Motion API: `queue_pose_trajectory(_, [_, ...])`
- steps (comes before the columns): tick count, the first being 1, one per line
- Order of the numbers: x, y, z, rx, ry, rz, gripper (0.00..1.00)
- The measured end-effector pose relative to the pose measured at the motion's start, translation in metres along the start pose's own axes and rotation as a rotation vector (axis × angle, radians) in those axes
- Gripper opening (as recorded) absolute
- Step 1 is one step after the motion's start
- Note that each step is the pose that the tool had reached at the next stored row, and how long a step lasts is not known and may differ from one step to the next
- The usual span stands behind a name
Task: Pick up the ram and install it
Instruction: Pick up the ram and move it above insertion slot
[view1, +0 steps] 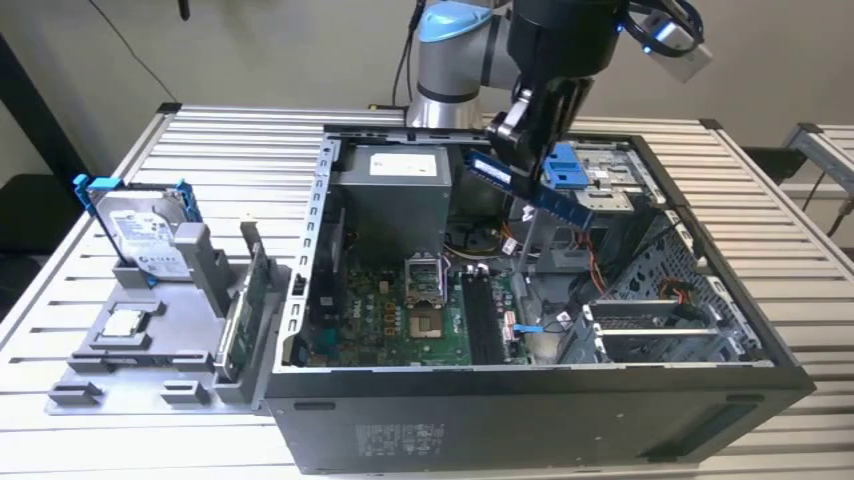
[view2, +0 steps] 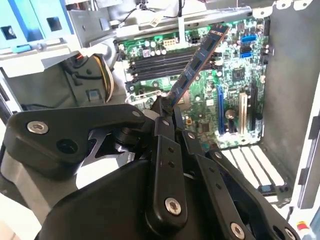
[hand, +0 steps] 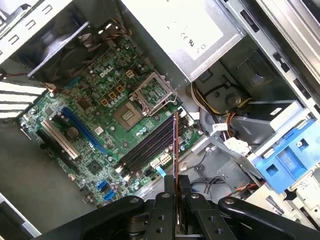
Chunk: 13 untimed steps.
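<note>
My gripper (view1: 515, 148) is shut on the ram (view1: 530, 192), a long slim stick held near its middle and slanting down over the open computer case (view1: 534, 400). In the second wrist view the ram (view2: 197, 60) reaches out from the gripper (view2: 167, 107) over the green motherboard (view2: 235, 75), clear of the board. It shows edge-on in the first wrist view, the ram (hand: 175, 145) rising from the gripper (hand: 175, 184) at an angle to the black memory slots (hand: 145, 146). These memory slots (view1: 481, 318) lie well below the stick, beside the processor socket (view1: 424, 285).
Inside the case are a grey power supply (view1: 394, 195), a blue drive bracket (view1: 567, 168) and loose cables (view1: 587, 265). At the exterior view's left a grey stand (view1: 160, 350) holds a silver hard drive with blue rails (view1: 140, 235) and an upright green card (view1: 240, 320).
</note>
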<state>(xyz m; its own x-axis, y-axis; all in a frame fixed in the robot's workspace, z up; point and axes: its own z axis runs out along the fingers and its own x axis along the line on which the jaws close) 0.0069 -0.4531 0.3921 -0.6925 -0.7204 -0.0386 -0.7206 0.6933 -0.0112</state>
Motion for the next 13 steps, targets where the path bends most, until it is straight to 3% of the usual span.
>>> queue_pose_trajectory(13, [0.0001, 0.0000, 0.0006, 0.0084, 0.0025, 0.219, 0.14])
